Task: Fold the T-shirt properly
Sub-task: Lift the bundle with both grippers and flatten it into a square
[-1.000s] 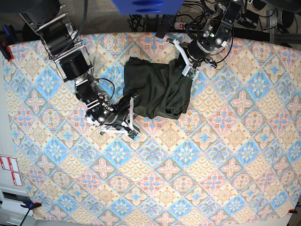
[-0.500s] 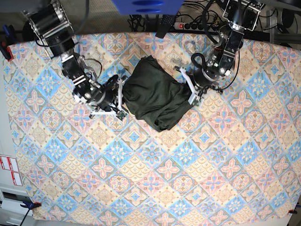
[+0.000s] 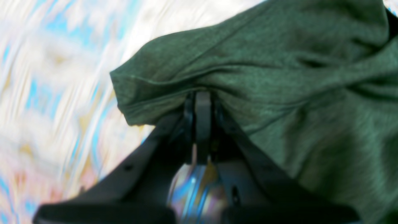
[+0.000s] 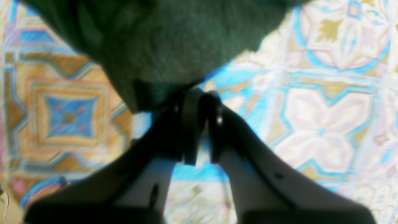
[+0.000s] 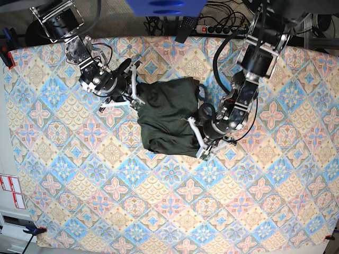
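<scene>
The T-shirt [image 5: 167,116] is a dark olive-green bundle, folded over itself on the patterned tablecloth [image 5: 254,201], a little behind the table's middle. My left gripper [image 5: 197,141] is at the shirt's front right edge. In the left wrist view this gripper [image 3: 202,97] is shut on a bunched fold of the T-shirt [image 3: 279,77]. My right gripper [image 5: 136,96] is at the shirt's back left edge. In the right wrist view, which is blurred, its jaws [image 4: 199,95] stand almost together, pinching the hem of the T-shirt [image 4: 174,40].
A power strip with cables [image 5: 222,29] lies past the table's far edge, beside a blue object [image 5: 164,6]. A red clamp [image 5: 5,53] holds the cloth at the left edge. Patterned cloth stretches bare across the front half.
My left gripper has carried its shirt edge from the back right toward the front. My right gripper has moved back and left. The shirt has turned and shifted toward the front.
</scene>
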Available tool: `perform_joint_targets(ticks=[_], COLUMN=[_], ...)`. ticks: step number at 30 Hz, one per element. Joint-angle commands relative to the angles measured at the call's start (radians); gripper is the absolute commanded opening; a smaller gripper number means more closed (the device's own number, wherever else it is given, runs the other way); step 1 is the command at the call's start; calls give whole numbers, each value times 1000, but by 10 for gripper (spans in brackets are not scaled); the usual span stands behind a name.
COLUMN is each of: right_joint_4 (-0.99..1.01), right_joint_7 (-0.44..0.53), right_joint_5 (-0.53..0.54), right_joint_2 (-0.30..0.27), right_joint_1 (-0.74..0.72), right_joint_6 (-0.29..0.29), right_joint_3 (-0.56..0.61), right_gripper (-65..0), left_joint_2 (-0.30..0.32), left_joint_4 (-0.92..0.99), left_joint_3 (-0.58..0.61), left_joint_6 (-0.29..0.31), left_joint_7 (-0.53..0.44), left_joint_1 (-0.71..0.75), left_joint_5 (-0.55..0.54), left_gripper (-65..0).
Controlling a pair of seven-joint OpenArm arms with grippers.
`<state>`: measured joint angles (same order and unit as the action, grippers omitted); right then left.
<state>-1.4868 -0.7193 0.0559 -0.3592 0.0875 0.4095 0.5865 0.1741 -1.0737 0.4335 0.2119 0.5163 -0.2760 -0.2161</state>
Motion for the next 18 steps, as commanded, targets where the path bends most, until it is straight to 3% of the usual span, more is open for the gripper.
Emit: perform_joint_targets(ticks=[1, 3, 7, 13, 18], right_joint_4=[-16, -64, -153, -278, -308], right_joint_7=[-50, -50, -50, -50, -50], right_joint_5=[12, 12, 17, 19, 19], right_joint_2=[-24, -47, -91, -87, -41], right_joint_1=[24, 24, 24, 88, 84], right_joint_6=[33, 33, 32, 32, 32], right_joint_3=[7, 5, -32, -248, -245], right_gripper=[-595, -595, -595, -595, -595], left_joint_2=[-14, -20, -12, 43, 68], left_joint_4=[11, 37, -63, -406, -578], left_joint_3=[21, 52, 55, -9, -37], left_joint_6=[1, -1, -1, -1, -1], left_joint_7=[-58, -86, -49, 63, 74], left_joint_1=[-47, -73, -75, 103, 306], left_joint_5=[-7, -7, -9, -16, -10], left_gripper=[-650, -650, -650, -650, -650])
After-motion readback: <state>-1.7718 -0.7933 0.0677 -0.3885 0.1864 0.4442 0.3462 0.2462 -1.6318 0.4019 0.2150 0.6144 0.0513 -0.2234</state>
